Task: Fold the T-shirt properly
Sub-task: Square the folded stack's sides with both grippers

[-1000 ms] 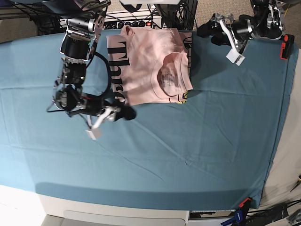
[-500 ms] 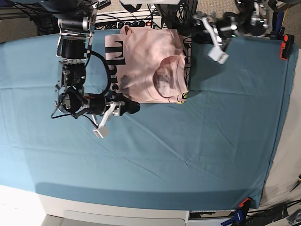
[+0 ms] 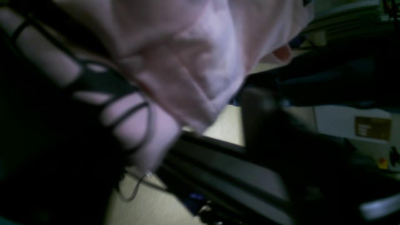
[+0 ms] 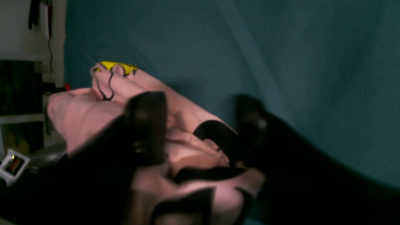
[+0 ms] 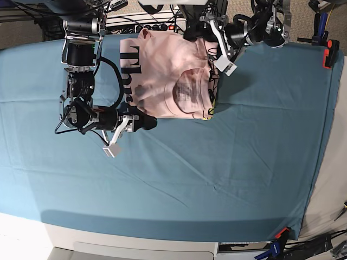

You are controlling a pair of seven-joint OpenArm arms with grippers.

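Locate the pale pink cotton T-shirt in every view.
Base: the pale pink cotton T-shirt lies at upper centre.
Left wrist: fills the top, left of centre, down to the middle.
Right wrist: lower left to bottom centre.
Shared landmark: black print on the pink fabric, in all three.

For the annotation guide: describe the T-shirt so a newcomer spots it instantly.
On the big teal-blue cloth, look at the far edge, between the two dark robot arms. The T-shirt is the pale pink, rumpled fabric lying there. Its pink colour and large black letters set it apart from the plain cloth beneath.
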